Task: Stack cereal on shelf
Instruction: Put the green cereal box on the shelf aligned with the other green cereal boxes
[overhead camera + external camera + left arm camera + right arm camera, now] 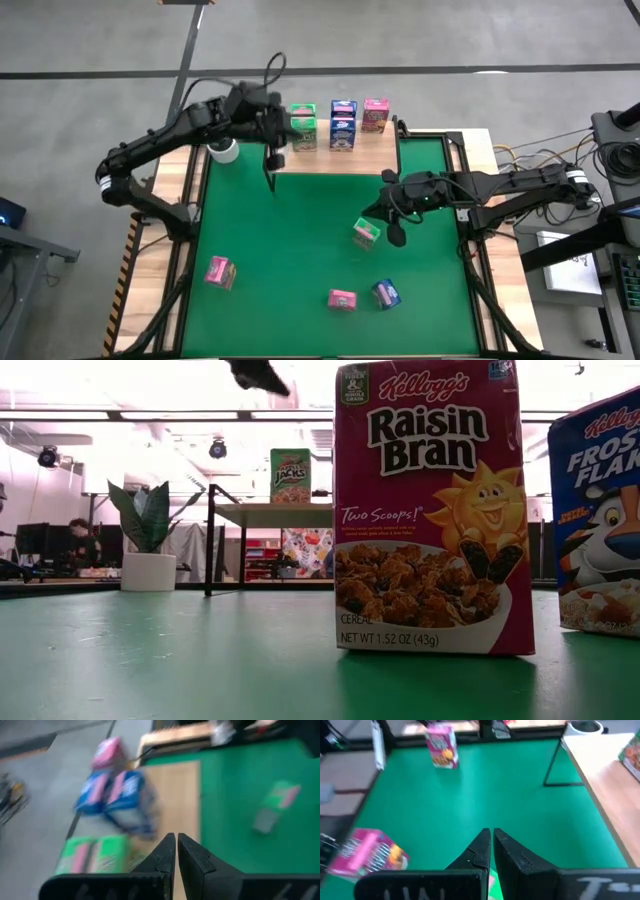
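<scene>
Mid-task: left hand (272, 150), closed and empty, hovers at the shelf (330, 158) with its boxes; right hand (393, 232), closed and empty, must open over the green box (366, 233) beside it.

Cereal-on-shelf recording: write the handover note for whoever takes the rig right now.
Left gripper: shut, empty, over the shelf by the green boxes.
Right gripper: shut, empty, beside the loose green box.
Done: green, blue and pink boxes stand along the shelf's far edge.
Left: four on the table: that green box, two pink, one blue.
</scene>
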Tool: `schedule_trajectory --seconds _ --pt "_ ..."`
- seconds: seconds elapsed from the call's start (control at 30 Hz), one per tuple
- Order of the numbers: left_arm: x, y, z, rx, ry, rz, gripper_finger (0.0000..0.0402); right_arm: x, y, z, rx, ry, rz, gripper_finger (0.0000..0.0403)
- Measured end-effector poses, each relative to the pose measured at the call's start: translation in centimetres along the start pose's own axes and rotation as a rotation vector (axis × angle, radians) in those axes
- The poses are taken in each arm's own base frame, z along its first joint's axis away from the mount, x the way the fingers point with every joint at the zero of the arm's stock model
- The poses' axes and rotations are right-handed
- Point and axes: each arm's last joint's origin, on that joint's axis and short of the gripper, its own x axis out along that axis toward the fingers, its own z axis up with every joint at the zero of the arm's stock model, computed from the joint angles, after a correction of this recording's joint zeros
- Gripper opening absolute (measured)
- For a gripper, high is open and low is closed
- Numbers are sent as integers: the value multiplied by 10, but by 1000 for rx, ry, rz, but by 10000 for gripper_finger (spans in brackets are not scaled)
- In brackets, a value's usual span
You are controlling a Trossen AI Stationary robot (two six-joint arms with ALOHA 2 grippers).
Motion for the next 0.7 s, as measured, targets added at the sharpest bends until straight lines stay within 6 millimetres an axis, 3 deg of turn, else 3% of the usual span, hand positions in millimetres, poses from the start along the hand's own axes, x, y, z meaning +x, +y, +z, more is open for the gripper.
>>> schedule_trajectory --seconds 0.2,0.4,0.57,0.7 --pt "-9 -61 -6 8 -183 -127 1 -4 18 4 84 -2 58 12" --pt "-15 -112 -34 27 -351 -147 0 -3 26 -3 196 68 24 12" --pt "-19 -131 -58 8 -468 -118 0 5 25 -14 235 185 -39 12" --pt "-17 -135 -77 -10 -519 -112 0 15 22 -26 208 325 -139 12"
